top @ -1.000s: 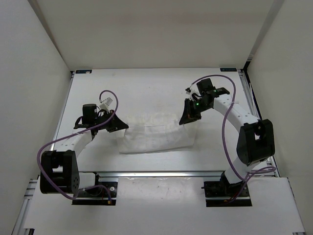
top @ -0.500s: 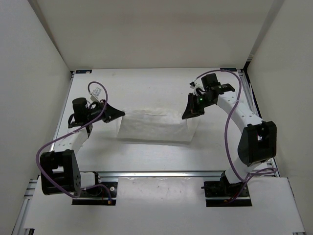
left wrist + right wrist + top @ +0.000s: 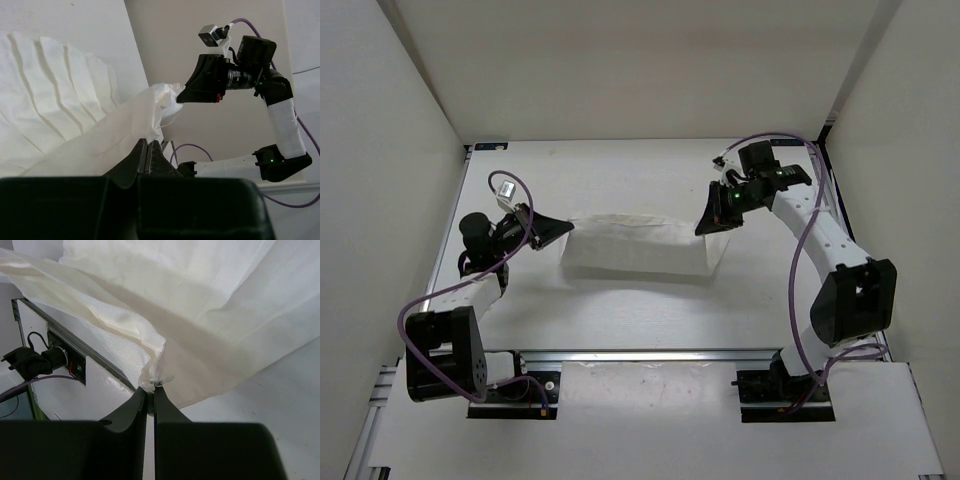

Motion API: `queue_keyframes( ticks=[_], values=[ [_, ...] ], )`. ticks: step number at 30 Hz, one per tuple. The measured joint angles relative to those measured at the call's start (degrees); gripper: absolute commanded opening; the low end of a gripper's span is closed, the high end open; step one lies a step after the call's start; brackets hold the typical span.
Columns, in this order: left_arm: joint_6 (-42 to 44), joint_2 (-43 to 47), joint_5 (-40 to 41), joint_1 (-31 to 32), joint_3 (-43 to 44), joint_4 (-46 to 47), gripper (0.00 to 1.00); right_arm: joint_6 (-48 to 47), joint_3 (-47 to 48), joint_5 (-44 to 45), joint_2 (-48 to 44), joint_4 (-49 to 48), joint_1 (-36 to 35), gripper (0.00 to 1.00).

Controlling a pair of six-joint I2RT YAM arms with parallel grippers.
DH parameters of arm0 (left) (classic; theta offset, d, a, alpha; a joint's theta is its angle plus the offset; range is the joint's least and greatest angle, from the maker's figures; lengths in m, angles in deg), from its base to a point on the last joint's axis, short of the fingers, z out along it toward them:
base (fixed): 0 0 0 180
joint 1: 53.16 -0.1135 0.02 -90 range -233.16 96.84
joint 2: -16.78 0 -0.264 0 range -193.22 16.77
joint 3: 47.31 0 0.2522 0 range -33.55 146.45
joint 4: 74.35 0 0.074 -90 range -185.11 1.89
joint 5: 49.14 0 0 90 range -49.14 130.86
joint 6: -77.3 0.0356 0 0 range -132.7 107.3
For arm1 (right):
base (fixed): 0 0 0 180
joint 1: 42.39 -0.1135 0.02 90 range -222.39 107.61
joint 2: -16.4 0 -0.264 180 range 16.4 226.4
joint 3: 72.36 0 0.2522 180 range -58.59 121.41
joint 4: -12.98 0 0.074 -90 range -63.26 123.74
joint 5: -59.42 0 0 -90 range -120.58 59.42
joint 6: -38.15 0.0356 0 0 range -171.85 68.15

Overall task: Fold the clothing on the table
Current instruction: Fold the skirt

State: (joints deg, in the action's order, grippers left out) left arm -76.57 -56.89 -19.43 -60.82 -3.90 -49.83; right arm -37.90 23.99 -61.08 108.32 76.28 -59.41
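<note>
White thin fabric, top view: the clothing (image 3: 640, 252) is strung as a wide band between the left gripper (image 3: 564, 229) and the right gripper (image 3: 706, 226). Upper edge is lifted and taut. Lower edge looks to rest on the table (image 3: 620, 175), about mid-surface. Both sets of jaws look pinched on the top corners, but they're too small here to confirm. Progress, my read: mid-fold at best. The cloth is picked up and spread, and no neat finished stack lies flat. Laying it over and letting go is not yet done. Layer count isn't readable from above.

Left wrist view: jaws pressed together on a bunched corner, fabric running out from the tips. This view adds the lengthwise pleats fanning across the garment. It also shows the far corner crumpled in the right gripper, off the surface.

Right wrist view: jaws closed tight, pinching the hem corner right at the tips. Grip looks shallow and could slip. Only here: at least two layers meeting at the pinched edge, woven texture, and the sheet draping down toward the aluminium rail (image 3: 55, 332).
</note>
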Motion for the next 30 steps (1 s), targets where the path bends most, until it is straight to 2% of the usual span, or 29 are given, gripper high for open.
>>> queue_keyframes(
  ticks=[7, 13, 20, 25, 30],
  values=[
    [-5.9, 5.4, -1.5, 0.0, -2.7, 6.1, 0.00, 0.1, -3.1, 0.4, -9.2, 0.5, -1.4, 0.00],
    [-7.9, 4.4, -1.6, -0.9, -2.3, 8.2, 0.00, 0.5, -4.4, -0.8, -11.2, 0.2, 1.1, 0.00],
    [-0.8, -2.3, 0.5, -1.0, 3.8, -0.6, 0.00, 0.6, -0.8, -4.3, -3.2, -2.0, 2.9, 0.00],
    [7.4, -8.1, 4.9, 0.4, 8.0, -9.2, 0.00, 0.7, 2.5, -5.3, 5.8, -4.3, 3.7, 0.01],
    [13.3, -13.8, 10.0, 2.3, 10.1, -13.5, 0.00, 0.7, 4.5, -4.8, 12.6, -4.7, 3.9, 0.00]
  ],
)
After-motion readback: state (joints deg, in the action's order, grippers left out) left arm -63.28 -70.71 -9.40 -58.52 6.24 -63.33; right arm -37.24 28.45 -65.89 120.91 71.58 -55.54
